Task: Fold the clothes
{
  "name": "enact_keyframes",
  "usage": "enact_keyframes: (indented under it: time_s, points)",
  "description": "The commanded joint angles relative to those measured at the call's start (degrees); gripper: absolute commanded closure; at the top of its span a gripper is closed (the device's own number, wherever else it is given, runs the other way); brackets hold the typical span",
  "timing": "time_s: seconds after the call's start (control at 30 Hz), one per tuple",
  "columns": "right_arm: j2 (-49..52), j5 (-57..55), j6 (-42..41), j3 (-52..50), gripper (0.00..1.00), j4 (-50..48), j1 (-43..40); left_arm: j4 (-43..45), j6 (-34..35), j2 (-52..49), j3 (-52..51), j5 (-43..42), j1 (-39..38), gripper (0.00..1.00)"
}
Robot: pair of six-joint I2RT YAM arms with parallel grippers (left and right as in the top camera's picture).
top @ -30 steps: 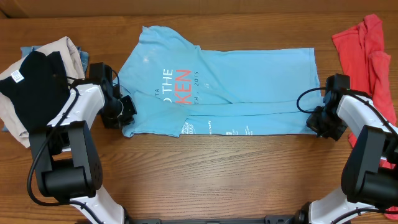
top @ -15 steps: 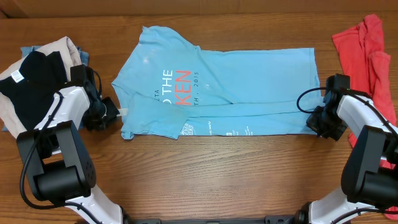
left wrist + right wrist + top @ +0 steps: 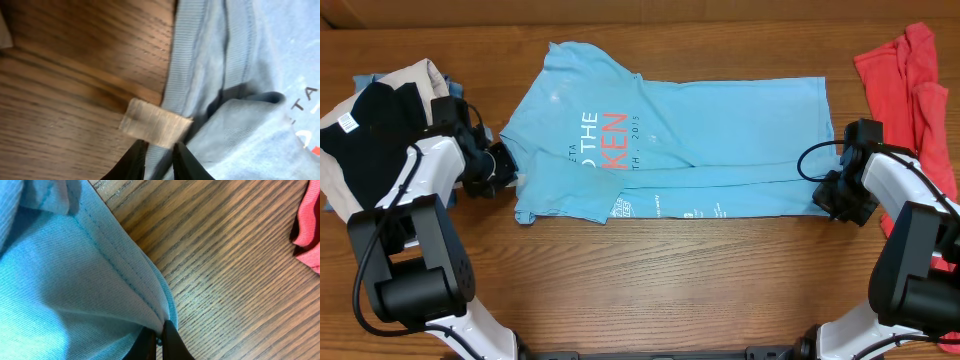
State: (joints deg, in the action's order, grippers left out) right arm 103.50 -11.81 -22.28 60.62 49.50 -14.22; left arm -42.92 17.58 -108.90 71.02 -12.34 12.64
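A light blue T-shirt (image 3: 670, 140) with orange and white print lies flat across the table, its bottom part folded up. My left gripper (image 3: 508, 170) is at the shirt's left edge. In the left wrist view its jaws (image 3: 159, 152) are part open around the ribbed collar (image 3: 185, 75), just below the beige neck label (image 3: 155, 129). My right gripper (image 3: 828, 198) is at the shirt's lower right corner. In the right wrist view its jaws (image 3: 159, 336) pinch the stitched hem (image 3: 125, 255).
A pile of black, beige and blue clothes (image 3: 370, 130) lies at the left edge, close behind my left arm. A red garment (image 3: 905, 80) lies at the back right and shows in the right wrist view (image 3: 307, 230). Bare wooden table (image 3: 670, 280) runs along the front.
My left gripper stayed by the collar at the shirt's left edge, shifting a little to the left and toward the back. The right arm has not moved.
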Motion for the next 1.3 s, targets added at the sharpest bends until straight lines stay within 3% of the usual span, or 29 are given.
enact_keyframes:
  time_s: [0.0, 0.93, 1.27]
  points:
    - [0.7, 1.0, -0.5, -0.5, 0.96, -0.3, -0.2, 0.7, -1.8, 0.3, 1.1, -1.2, -2.1, 0.78]
    - [0.7, 1.0, -0.5, -0.5, 0.96, 0.1, -0.2, 9.4, -2.7, -6.5, -1.6, 1.8, -3.9, 0.76]
    - [0.7, 1.0, -0.5, -0.5, 0.96, 0.1, -0.2, 12.6, -5.4, -7.2, 0.3, 3.6, 3.0, 0.76]
